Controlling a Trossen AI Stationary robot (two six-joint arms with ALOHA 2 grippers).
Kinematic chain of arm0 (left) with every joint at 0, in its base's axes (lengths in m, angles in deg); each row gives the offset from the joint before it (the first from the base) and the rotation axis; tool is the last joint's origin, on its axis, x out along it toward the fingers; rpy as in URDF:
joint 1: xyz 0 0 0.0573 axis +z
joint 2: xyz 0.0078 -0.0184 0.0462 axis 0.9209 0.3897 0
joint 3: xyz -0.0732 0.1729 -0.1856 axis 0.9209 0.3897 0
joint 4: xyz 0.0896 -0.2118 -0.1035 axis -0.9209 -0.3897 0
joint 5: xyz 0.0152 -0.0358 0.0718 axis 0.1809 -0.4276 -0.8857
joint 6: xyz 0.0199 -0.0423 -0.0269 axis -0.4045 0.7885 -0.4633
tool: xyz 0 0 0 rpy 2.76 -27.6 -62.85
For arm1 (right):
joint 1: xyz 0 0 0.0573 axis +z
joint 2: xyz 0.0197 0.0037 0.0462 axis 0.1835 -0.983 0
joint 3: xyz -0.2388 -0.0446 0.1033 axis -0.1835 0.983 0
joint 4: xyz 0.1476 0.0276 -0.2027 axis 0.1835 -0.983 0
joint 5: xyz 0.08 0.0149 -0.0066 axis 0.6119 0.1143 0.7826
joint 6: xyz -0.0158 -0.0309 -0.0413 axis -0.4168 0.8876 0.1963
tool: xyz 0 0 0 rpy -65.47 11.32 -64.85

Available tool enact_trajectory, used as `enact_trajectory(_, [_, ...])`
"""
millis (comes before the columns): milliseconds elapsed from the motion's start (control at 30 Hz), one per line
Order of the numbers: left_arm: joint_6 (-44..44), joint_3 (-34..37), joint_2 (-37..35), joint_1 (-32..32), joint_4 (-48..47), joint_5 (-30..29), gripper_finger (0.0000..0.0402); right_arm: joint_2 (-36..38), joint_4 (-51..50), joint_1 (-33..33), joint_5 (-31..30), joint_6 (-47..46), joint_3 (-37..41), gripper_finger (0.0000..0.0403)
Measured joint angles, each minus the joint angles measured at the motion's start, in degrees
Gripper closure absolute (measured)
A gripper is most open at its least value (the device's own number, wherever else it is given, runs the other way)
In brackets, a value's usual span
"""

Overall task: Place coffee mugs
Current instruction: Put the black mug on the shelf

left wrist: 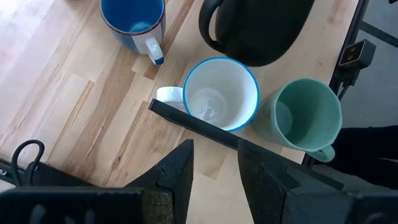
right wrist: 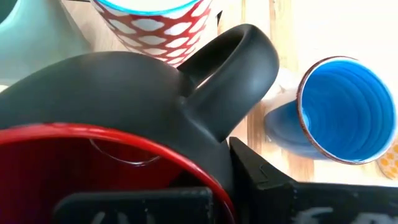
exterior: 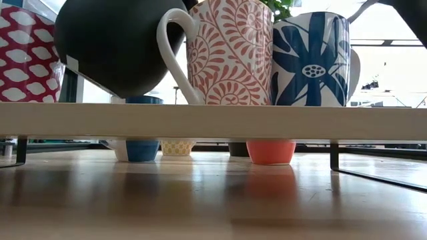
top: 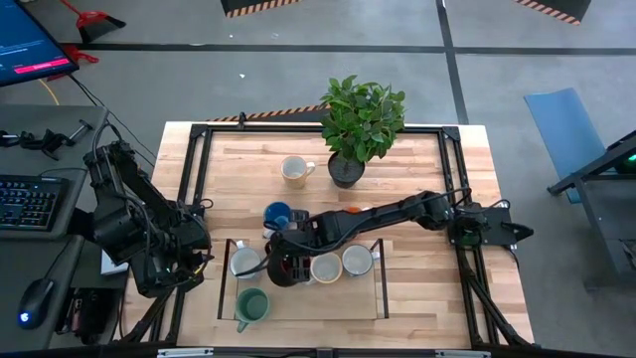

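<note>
A black mug with a red inside (right wrist: 112, 93) hangs tilted just above a low raised shelf (exterior: 213, 120), with my right gripper (top: 282, 263) shut on it. On the shelf stand a red-and-white mug (exterior: 25, 53), a coral fern-patterned mug (exterior: 230, 57), a blue-flowered mug (exterior: 310, 60) and a teal mug (top: 251, 305). Behind the shelf, a blue mug (top: 278, 214), a cream mug (top: 295, 169) and an orange mug (exterior: 270, 152) rest on the table. My left gripper (left wrist: 214, 149) is open above the shelf's left edge and holds nothing. My right gripper holds the black mug by its rim beside the handle (right wrist: 217, 158), one finger inside the red hollow and one finger (right wrist: 261, 177) outside. It comes slanting down from the table's right. The mug (exterior: 120, 47) hangs tilted; whether its base touches the shelf I cannot tell.
A potted leafy plant (top: 360, 119) stands at the table's far middle. A black metal frame (top: 199, 159) runs around the tabletop. Bare wood lies to the right of the shelf (top: 427, 288) and along the near edge.
</note>
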Motion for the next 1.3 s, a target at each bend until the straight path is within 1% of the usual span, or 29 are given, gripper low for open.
enact_trajectory(300, [0.00, 0.00, 0.01, 0.00, 0.00, 0.00, 0.0289, 0.00, -1.89, 0.04, 0.53, -2.18, 0.00, 0.0403])
enact_trajectory(467, [0.06, 0.00, 0.01, 0.00, 0.00, 0.00, 0.0289, 0.00, -1.13, 0.04, -1.46, -2.61, 0.00, 0.0403])
enact_trajectory(733, [0.04, 0.00, 0.01, 0.00, 1.63, 0.00, 0.0289, -1.58, -1.39, 0.04, -1.21, -2.53, -0.07, 0.0403])
enact_trajectory(1300, [0.07, 0.00, 0.01, 0.00, 1.88, 0.00, 0.0289, -2.69, -2.44, -0.05, -0.61, -2.72, -0.07, 0.0403])
